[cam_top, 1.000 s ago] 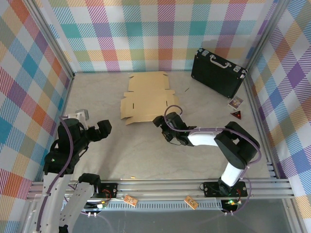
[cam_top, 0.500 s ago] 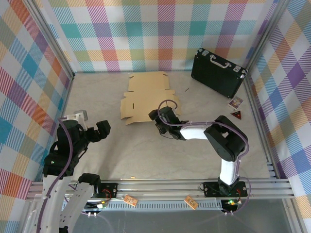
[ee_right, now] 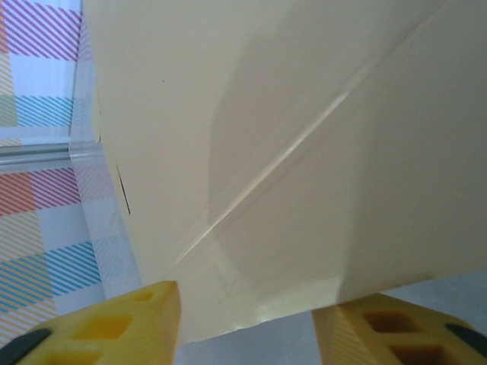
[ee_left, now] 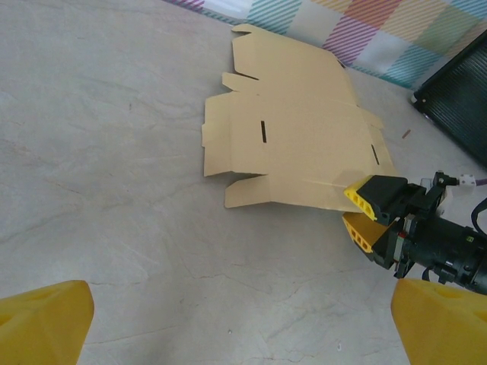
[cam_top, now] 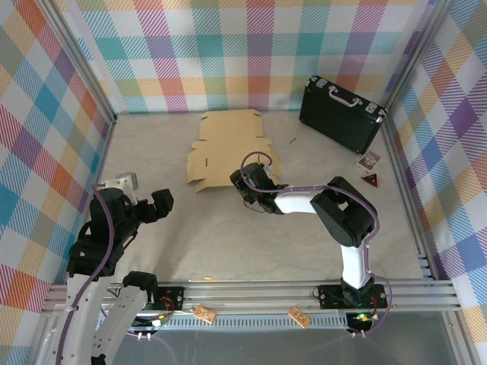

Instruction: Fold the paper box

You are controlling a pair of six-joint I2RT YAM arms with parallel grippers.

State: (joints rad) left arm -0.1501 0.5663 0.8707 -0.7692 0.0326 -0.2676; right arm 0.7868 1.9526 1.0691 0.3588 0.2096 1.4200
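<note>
Your right gripper (ee_left: pixel 364 219) sits at the near-right corner of the paper box (cam_top: pixel 228 144). Its jaws are apart, with the box's near edge between the two yellow fingers (ee_right: pixel 114 328), not clamped. Your left gripper (cam_top: pixel 161 201) is wide open, well apart from the box on the near-left. The box lies flat and unfolded at the far middle of the counter (cam_top: pixel 190 236), tan face up, flaps spread, short slots and crease lines visible.

The right arm (cam_top: pixel 335 207) stretches low toward the far left, the right pincer (cam_top: pixel 240 182) spread; the left arm (cam_top: pixel 97 237) is folded near, the left pincer (cam_top: pixel 163 201) wide apart
</note>
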